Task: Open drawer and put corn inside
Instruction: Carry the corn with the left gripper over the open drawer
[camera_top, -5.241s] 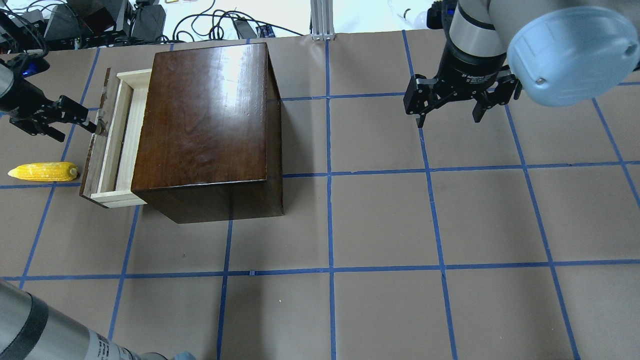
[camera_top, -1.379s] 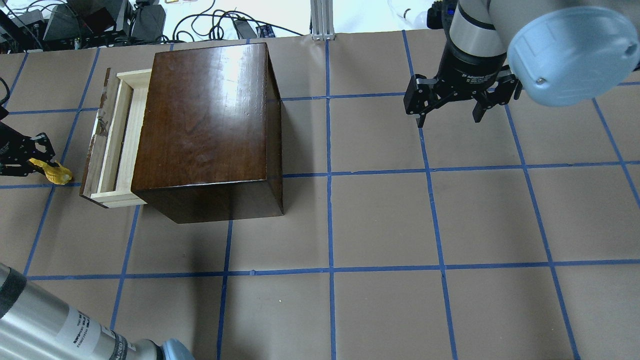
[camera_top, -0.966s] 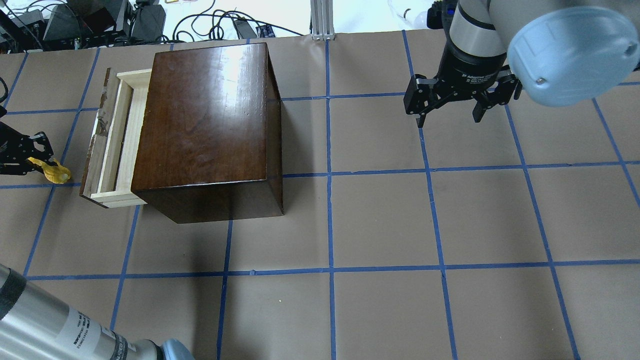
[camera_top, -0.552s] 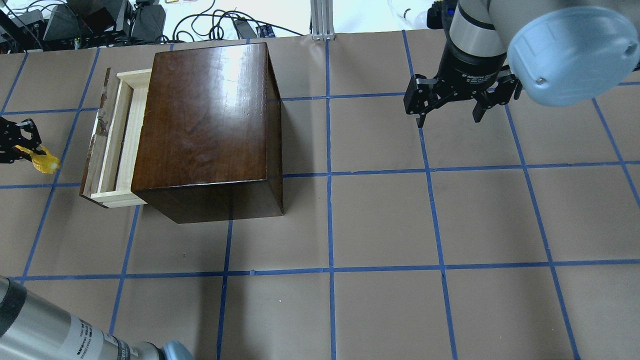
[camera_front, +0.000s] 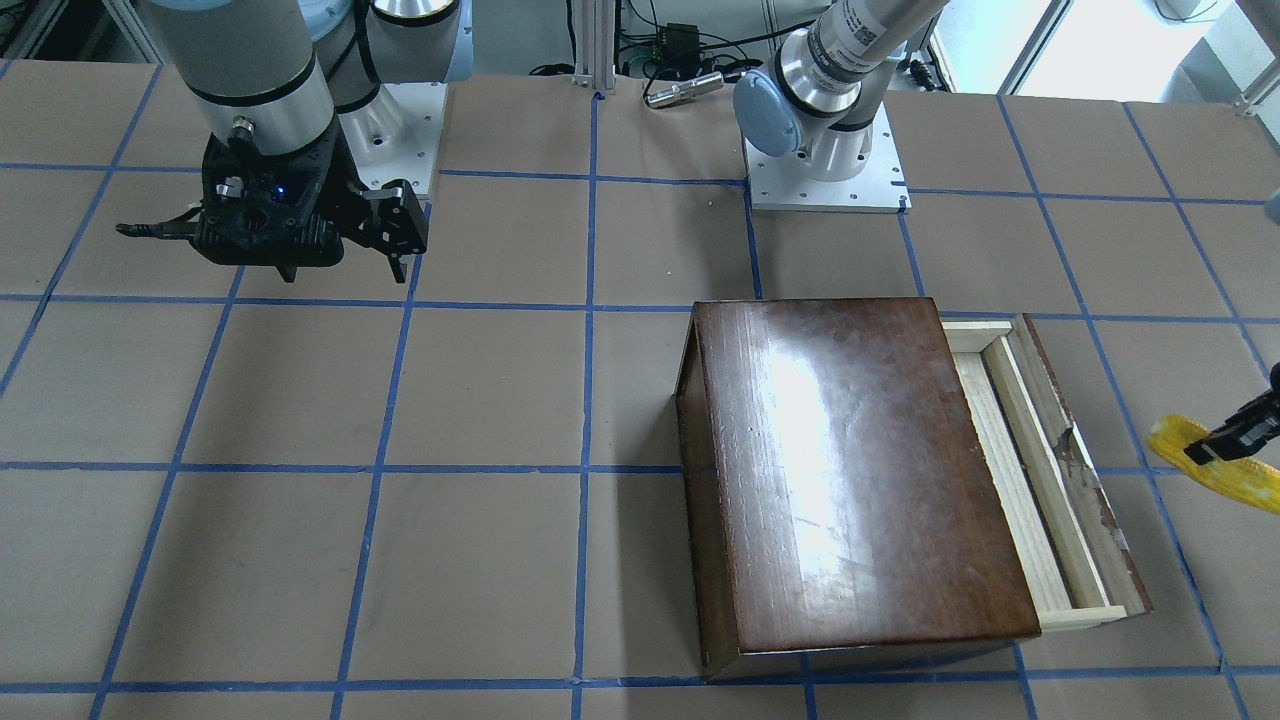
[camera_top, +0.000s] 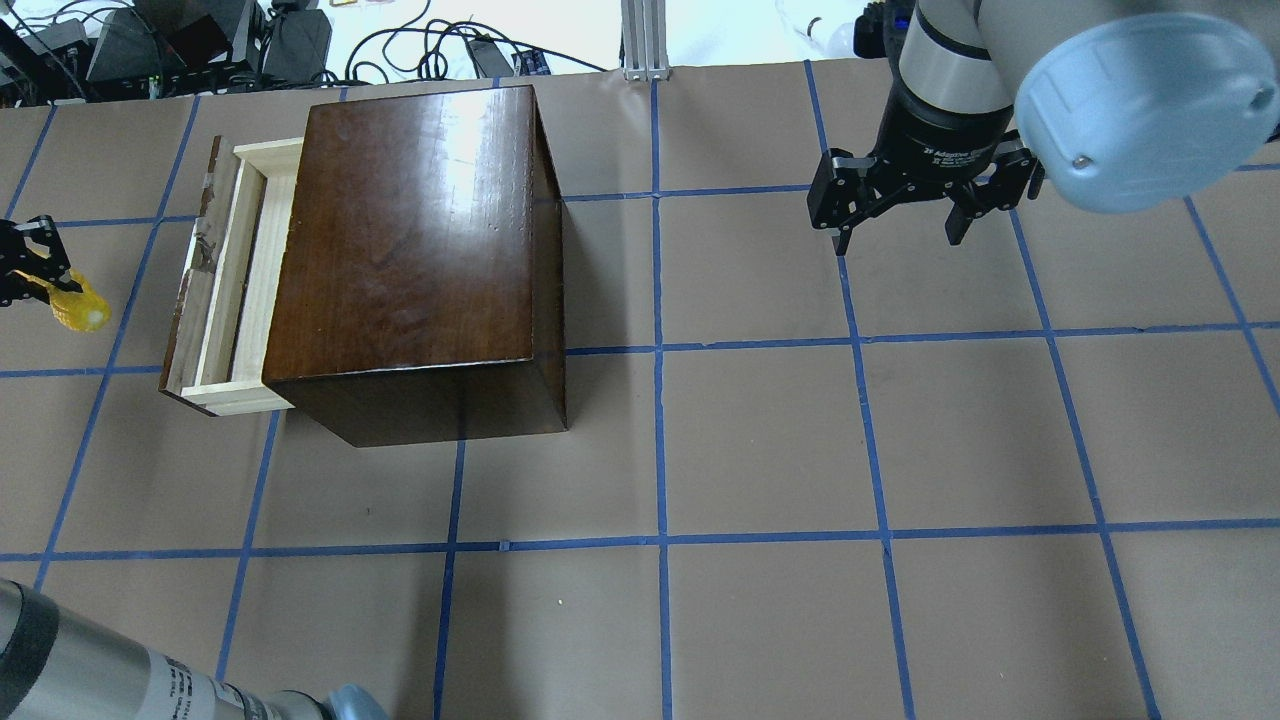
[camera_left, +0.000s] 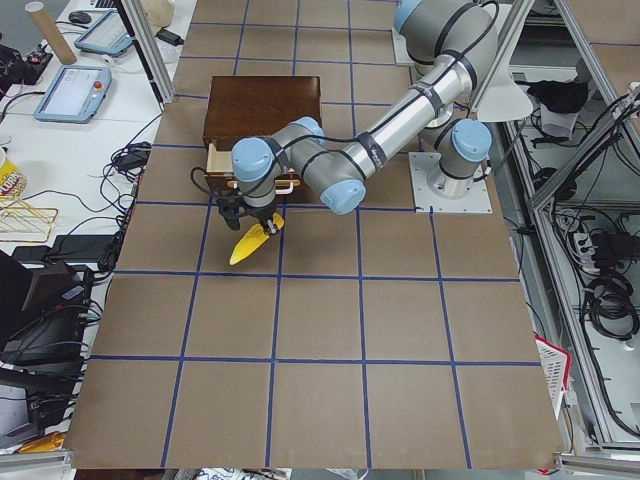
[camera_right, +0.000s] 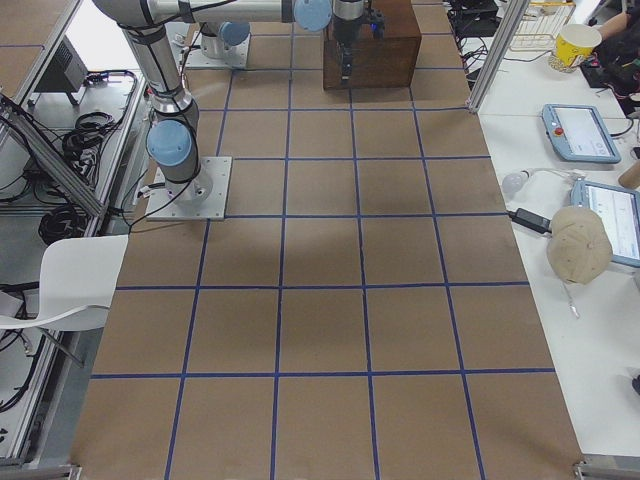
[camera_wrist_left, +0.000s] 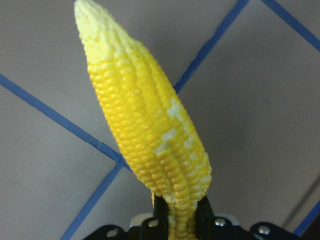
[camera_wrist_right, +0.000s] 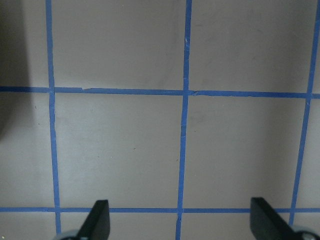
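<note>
**Up off the worktop (camera_top: 760, 440) goes the corn (camera_wrist_left: 145, 125)**

Drawer (camera_top: 222, 290) sits part-open, the corn near its front. Right claw (camera_top: 897, 238) hangs spread and empty. Left claw (camera_wrist_left: 179, 220) is clenched on the corn's thick end, higher than a second ago. Carrying it over the drawer seems next.
</note>
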